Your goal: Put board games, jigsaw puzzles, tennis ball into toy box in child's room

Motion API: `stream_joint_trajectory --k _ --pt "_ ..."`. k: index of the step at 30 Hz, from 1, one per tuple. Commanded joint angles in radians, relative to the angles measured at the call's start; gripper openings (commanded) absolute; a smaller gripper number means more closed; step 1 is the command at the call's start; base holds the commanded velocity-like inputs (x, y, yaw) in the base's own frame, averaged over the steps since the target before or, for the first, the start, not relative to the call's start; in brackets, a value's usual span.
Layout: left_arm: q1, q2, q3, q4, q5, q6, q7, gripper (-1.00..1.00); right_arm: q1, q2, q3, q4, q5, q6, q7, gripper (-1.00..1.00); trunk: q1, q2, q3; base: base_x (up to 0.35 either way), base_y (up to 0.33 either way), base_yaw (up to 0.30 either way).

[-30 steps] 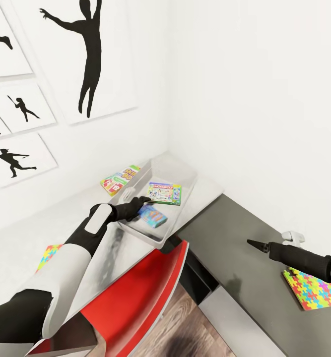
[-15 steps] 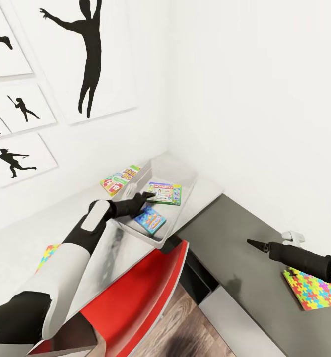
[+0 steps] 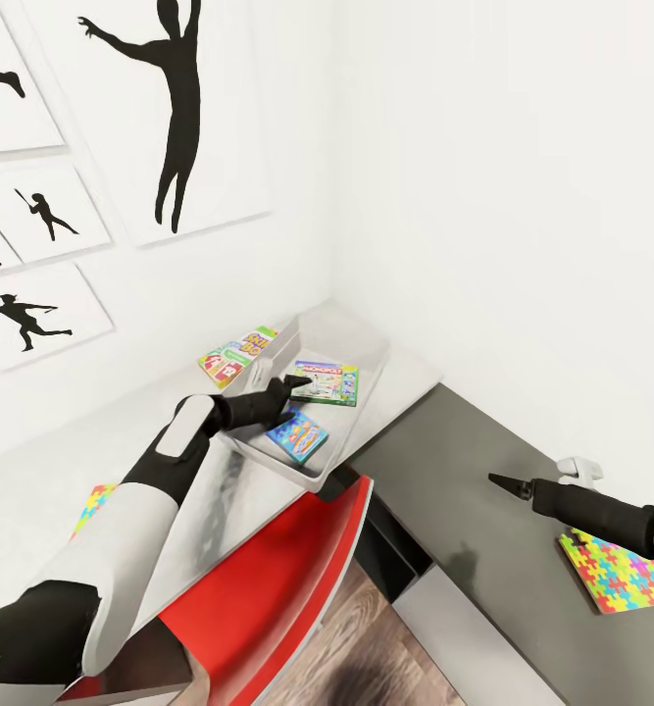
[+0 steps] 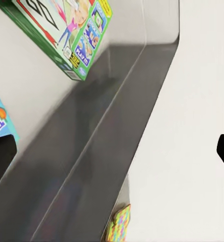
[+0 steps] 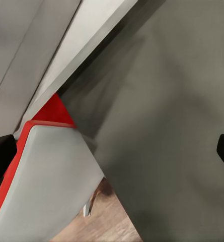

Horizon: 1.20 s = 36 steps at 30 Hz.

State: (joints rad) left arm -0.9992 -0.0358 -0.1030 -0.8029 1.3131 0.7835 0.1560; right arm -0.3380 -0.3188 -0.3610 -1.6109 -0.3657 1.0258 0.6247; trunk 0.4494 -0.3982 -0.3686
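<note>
So far two board games, a green one [image 3: 325, 380] and a blue one [image 3: 298, 437], lie inside the toy box [image 3: 371, 345] on the desk [image 3: 32, 471], a third game [image 3: 236, 354] and two jigsaw puzzles [image 3: 616, 571] wait outside, and the left pincer [image 3: 289, 384] hangs open and empty above the box.

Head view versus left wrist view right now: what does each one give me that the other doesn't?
Head view alone: the left gripper over the toy box, the right gripper above the dark grey surface, the red chair, a third board game behind the box, and the wall silhouettes.

Left wrist view alone: a close look along the box's inner wall.

Both: the green board game and the blue one inside the box, plus the jigsaw puzzle on the table.
</note>
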Motion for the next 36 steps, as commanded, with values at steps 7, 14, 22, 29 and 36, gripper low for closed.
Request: stream_joint_trajectory --k 7,14,22,29,36 --pt "0.002 0.001 -0.002 -0.052 0.053 0.014 0.01 1.0 0.002 -0.005 -0.007 0.0 0.003 0.0 0.017 1.0 0.001 -0.002 -0.002 0.0 0.0 0.0" --pt "0.02 0.005 -0.001 -0.142 0.07 0.043 0.006 1.0 0.005 -0.009 -0.012 -0.001 0.002 -0.006 0.057 1.0 0.001 -0.002 -0.002 0.0 0.0 0.0" --pt "0.087 0.011 0.003 -0.31 0.078 0.059 0.0 1.0 0.007 -0.011 -0.037 0.0 0.001 -0.026 0.128 1.0 0.001 -0.002 -0.002 0.0 0.0 0.0" --pt "0.14 0.019 0.006 -0.433 0.08 0.062 -0.002 1.0 0.008 -0.014 -0.061 0.0 0.002 -0.053 0.162 1.0 0.001 -0.002 -0.002 0.0 0.0 0.0" --pt "0.16 0.023 0.004 -0.494 0.077 0.064 0.007 1.0 0.008 -0.016 -0.081 0.0 0.001 -0.06 0.173 1.0 0.001 -0.002 -0.002 0.0 0.0 0.0"
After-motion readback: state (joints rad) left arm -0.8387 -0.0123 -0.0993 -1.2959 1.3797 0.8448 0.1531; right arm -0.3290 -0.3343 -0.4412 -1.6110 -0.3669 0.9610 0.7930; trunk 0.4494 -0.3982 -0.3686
